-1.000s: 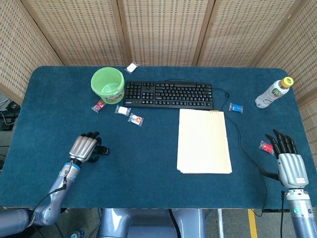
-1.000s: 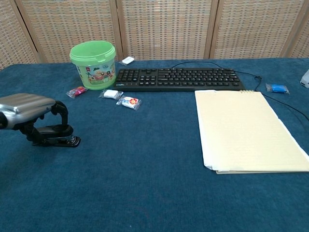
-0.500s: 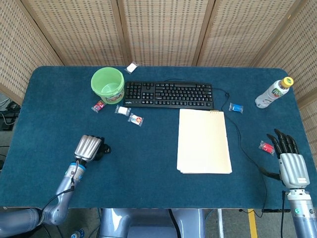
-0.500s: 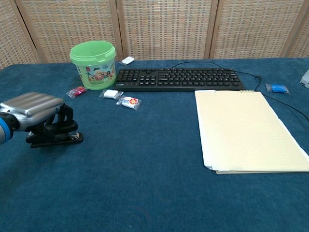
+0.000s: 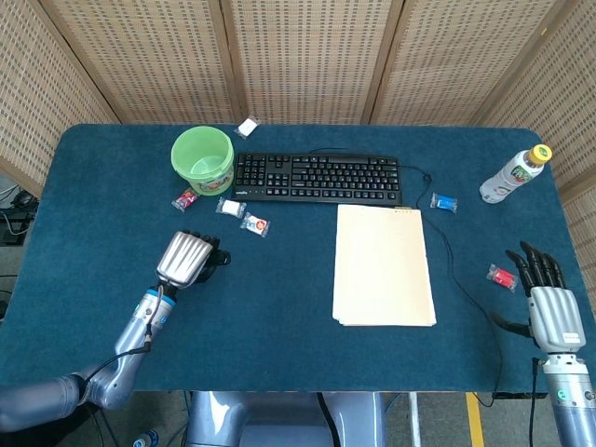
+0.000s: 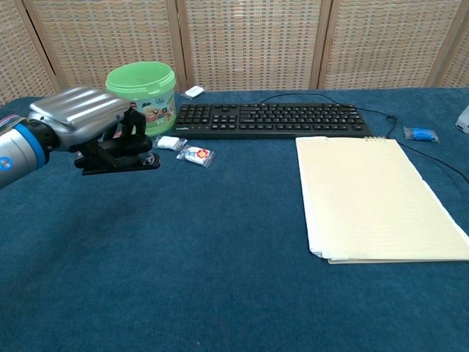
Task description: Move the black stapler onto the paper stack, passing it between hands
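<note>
The left hand is gripping the black stapler, fingers curled down around it, and it is holding the stapler up off the blue tabletop on the left side. From the head view the left hand is hanging just below the scatter of small wrapped candies, with the stapler mostly tucked beneath the silver back of the hand. The paper stack is lying flat right of centre, well apart from the stapler, its top edge sitting just beside the black keyboard. Over on the far right, the right hand is held up in the air near the tabletop edge, fingers straight and spread, holding nothing; the chest view is not catching it at all. A small red packet is lying just beside its fingertips. The green bucket is standing upright behind the left hand, next to the keyboard. A plastic bottle with a yellow cap is lying at the far right corner, and a blue packet is sitting between it and the keyboard.
</note>
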You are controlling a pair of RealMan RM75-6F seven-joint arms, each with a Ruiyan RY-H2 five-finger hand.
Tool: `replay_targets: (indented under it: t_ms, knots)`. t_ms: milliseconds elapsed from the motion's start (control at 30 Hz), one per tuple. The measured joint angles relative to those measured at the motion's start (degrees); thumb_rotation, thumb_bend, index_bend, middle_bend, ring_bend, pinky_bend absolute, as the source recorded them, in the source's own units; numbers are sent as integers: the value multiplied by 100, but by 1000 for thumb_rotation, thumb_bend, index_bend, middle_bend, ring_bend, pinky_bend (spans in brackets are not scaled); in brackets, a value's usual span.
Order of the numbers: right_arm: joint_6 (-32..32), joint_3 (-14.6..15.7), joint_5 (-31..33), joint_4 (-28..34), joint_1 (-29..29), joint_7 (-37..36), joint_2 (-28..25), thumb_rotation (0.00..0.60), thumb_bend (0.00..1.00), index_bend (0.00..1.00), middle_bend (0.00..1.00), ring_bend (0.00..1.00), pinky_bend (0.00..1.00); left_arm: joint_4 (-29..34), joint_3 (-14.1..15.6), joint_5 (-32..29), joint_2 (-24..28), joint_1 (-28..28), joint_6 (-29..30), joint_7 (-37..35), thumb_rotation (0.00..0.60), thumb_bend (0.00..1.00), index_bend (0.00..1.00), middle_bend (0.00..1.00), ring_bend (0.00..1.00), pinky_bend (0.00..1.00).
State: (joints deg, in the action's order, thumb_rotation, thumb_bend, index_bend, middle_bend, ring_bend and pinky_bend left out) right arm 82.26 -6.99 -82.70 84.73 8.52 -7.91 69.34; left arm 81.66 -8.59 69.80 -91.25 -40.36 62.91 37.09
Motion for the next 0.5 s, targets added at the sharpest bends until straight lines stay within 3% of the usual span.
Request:
replay_targets:
  t_ms: [500]
  knots:
    - [-456,-105,449,-433,93,-188,130,600,111,128,0,0,5,-1029,-606,-246,-1070,-1331,-914,433,600,632,824,605,561,574]
